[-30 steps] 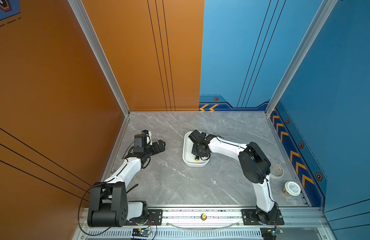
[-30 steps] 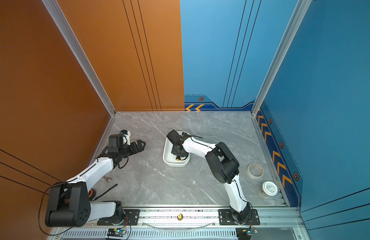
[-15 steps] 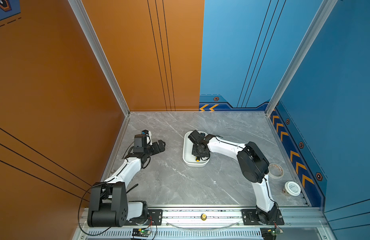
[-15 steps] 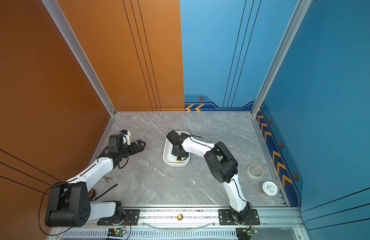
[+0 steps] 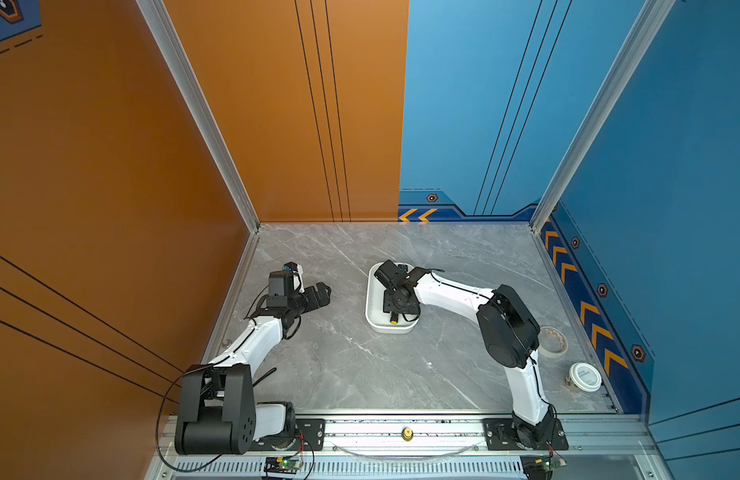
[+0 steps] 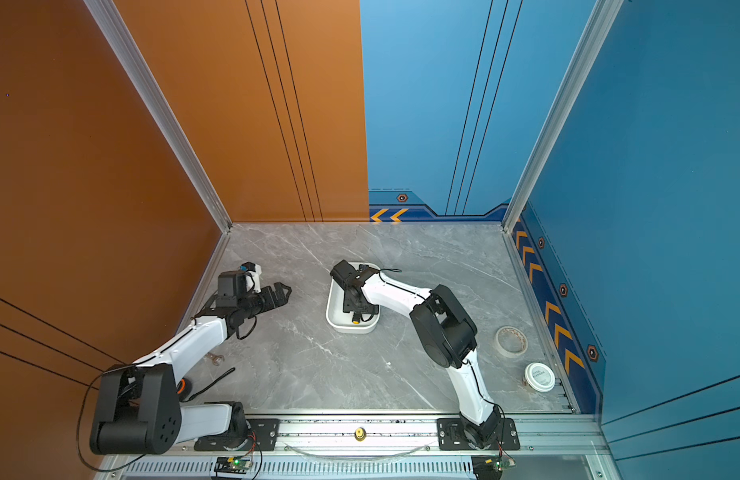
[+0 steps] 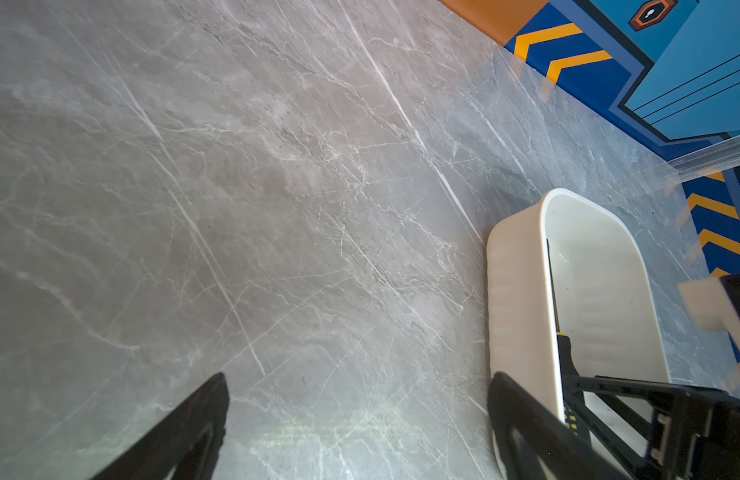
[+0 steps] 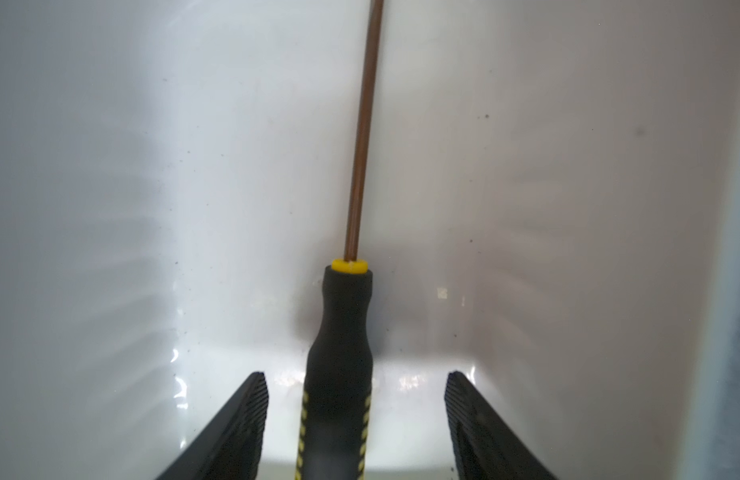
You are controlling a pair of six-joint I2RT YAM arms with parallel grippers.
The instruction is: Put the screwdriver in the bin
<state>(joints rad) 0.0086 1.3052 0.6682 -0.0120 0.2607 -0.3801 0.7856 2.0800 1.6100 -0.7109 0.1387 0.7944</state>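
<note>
Screwdriver (image 8: 339, 332) lying inside bin (image 5: 373, 320), shaft along bin floor. Right gripper (image 8: 356, 374) low in bin, jaws apart, handle between them with gap each side, not grasping. Left gripper (image 7: 358, 376) spread wide, empty, over table (image 5: 360, 374) beside bin.

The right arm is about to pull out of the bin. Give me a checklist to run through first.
1. Screwdriver inside the bin: ok.
2. Right claw jaws apart, clear of the screwdriver on both sides: ok.
3. Screwdriver lying flat on the bin floor: ok.
4. Left claw open, apart from the bin: ok.
5. Tape roll and round tub far from the bin: ok.
</note>
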